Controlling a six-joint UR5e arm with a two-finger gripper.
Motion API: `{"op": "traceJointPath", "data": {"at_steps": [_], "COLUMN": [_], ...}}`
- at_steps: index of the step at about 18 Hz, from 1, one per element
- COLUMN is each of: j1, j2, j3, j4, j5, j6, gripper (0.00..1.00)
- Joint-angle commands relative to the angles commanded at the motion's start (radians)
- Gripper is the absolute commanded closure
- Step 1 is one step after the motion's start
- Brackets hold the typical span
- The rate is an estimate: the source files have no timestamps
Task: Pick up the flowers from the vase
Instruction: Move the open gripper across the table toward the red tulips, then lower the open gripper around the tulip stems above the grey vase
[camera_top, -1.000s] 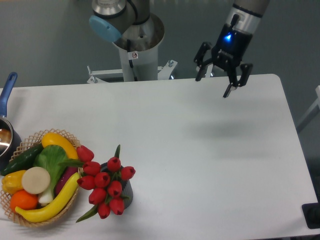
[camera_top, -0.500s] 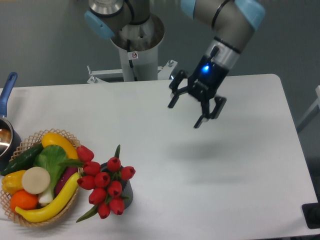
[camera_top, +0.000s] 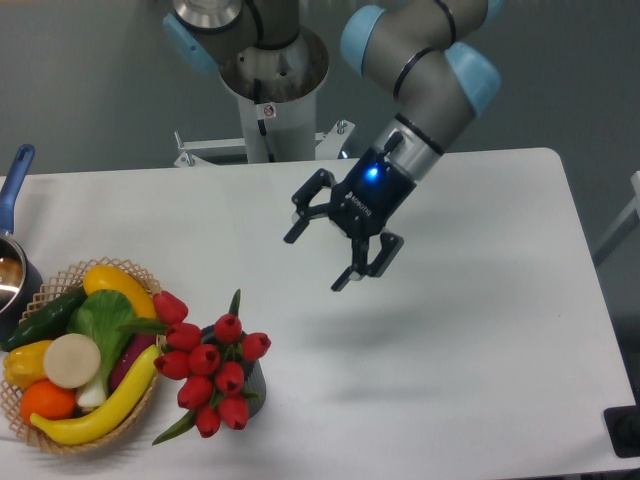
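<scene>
On the white table (camera_top: 480, 330) your gripper (camera_top: 318, 260) hangs with fingers spread and empty. The flowers (camera_top: 212, 370) stand in the vase (camera_top: 252, 385), well apart, down and to its left in view.

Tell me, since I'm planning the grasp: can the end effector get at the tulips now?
Probably yes. The open end effector hangs above bare table, and nothing stands between it and the tulips.

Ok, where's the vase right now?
The vase stands near the table's front-left, just right of the wicker basket, mostly hidden under the flowers.
</scene>
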Motion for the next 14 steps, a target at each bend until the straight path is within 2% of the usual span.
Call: {"op": "traceJointPath", "data": {"at_steps": [3,6,10,14], "j1": [-0.026,-0.055,-0.088,-0.112], "j2": [-0.032,-0.069,-0.107,-0.135], "j3": [0.018,0.069,0.078,0.092], "j4": [0.057,0.088,0.152,0.161], "j5": [-0.005,-0.009,-0.009,-0.003], "j6": [-0.067,-0.181,-0.193,-0.195], "gripper": [0.00,0.00,0.00,0.00]}}
